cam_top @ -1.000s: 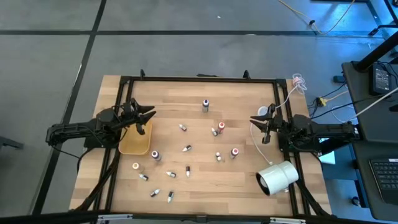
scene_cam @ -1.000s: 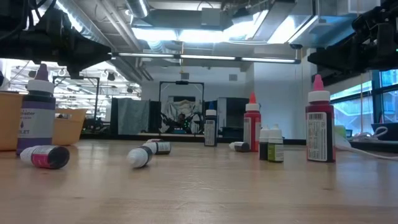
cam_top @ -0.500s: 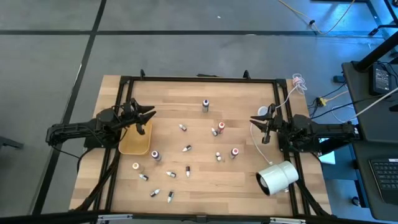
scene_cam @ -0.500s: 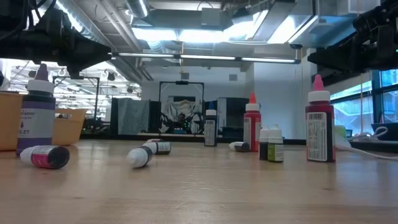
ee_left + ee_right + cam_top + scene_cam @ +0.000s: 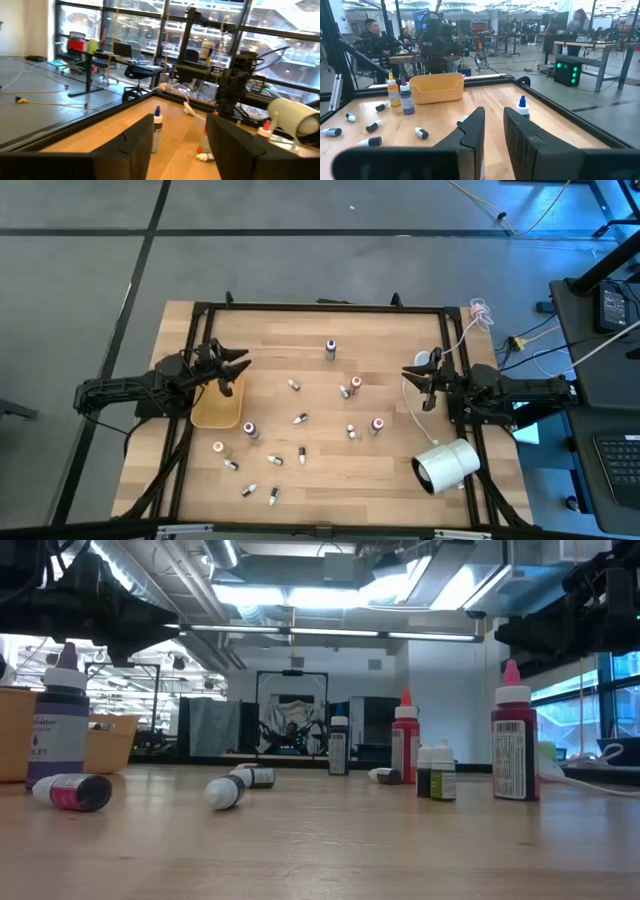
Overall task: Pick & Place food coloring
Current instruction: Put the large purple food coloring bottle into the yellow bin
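Grey floor (image 5: 300,270) marked with dark lines is seen around the wooden table (image 5: 390,470). Ceiling strip lights (image 5: 300,595) and large windows (image 5: 125,30) are shown. Office chairs (image 5: 137,75), desks (image 5: 580,47) and seated people (image 5: 372,37) are seen beyond.

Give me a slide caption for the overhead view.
Two open grippers, left and right, flank small food coloring bottles scattered across the wooden table.

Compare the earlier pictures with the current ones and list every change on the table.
Nothing has visibly changed. The left gripper still hovers open above the tan tray, the right gripper still hovers open near the table's right edge, and the food coloring bottles lie scattered where they were. The white cylinder has not shifted either.
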### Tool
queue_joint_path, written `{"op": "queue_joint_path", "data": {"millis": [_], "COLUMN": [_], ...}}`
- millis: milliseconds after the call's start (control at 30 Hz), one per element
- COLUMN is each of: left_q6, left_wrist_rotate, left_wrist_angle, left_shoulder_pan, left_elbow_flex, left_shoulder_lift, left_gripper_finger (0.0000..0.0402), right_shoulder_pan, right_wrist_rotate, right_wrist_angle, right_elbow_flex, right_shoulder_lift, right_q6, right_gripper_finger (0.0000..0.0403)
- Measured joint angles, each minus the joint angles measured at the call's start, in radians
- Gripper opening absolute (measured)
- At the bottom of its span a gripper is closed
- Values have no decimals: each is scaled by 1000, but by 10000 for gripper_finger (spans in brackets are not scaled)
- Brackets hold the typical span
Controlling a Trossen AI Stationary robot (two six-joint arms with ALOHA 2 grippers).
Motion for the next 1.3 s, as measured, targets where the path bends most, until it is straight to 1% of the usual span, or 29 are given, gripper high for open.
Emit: {"op": "queue_joint_path", "data": {"millis": [167, 300, 433, 533, 633, 767, 867, 933, 1000, 1067, 1133, 1233, 1300], "left_q6": [4, 36, 15, -18, -95, -103, -69, -40, -31, -26, -38, -104, -166], "left_wrist_rotate": [78, 136, 189, 182, 160, 200, 191, 188, 171, 154, 126, 73, 55], "left_wrist_angle": [0, 0, 0, 2, 37, 59, 40, 3, -72, -194, -369, -655, -826], "left_shoulder_pan": [0, 0, 0, 0, 0, -17, -53, -82, -112, -145, -177, -222, -251], "left_elbow_flex": [0, 0, 0, 0, 1, 52, 133, 209, 302, 419, 551, 757, 878], "left_shoulder_lift": [0, 0, 0, 0, 2, 55, 161, 267, 390, 524, 654, 839, 957], "left_gripper_finger": [237, 262, 267, 267, 267, 267, 263, 259, 255, 252, 252, 251, 251], "right_shoulder_pan": [0, 0, 0, 0, 0, 0, 0, 0, 0, 0, 0, 0, 0], "right_wrist_rotate": [0, 0, 0, 0, 0, 0, 0, 0, 0, 0, 0, -1, 0], "right_wrist_angle": [0, 0, 0, 0, 0, 0, 1, 0, 0, 0, 0, 1, 1], "right_elbow_flex": [0, 0, 0, 0, 0, 0, 0, 0, 0, 0, 0, 0, 0], "right_shoulder_lift": [0, 0, 0, 0, 0, 0, 0, 0, 0, 0, 0, 0, 0], "right_q6": [0, 0, 0, 0, -1, -3, -4, -4, -3, -3, -4, -1, -1], "right_gripper_finger": [75, 75, 75, 75, 75, 75, 75, 75, 75, 75, 75, 75, 75]}}
